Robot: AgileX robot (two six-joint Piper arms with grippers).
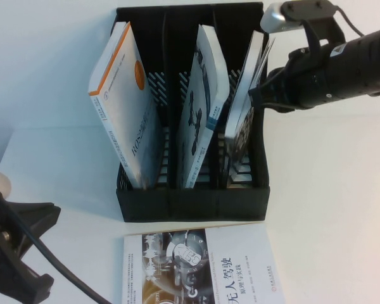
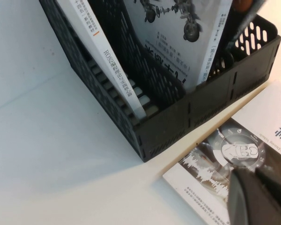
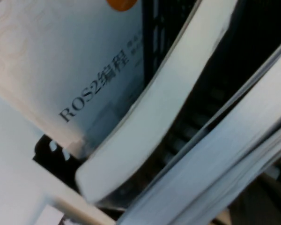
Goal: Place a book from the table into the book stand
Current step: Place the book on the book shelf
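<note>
The black book stand (image 1: 190,204) stands on the white table (image 1: 329,209). The dark-covered book (image 1: 242,123) leans in the stand's right compartment, its lower end down inside. My right gripper (image 1: 261,94) is shut on the book's upper edge, beside the stand's right wall. In the right wrist view the book's white page edges (image 3: 215,154) run across the frame, with a dark finger (image 3: 267,199) beside them. My left gripper (image 2: 258,194) is shut and empty. It hovers well above the table at the front left.
A white book with an orange spine edge (image 1: 123,101) fills the left compartment and a white book with grey pictures (image 1: 199,107) the middle one. Another white book with a grey photo (image 1: 202,266) lies flat in front of the stand.
</note>
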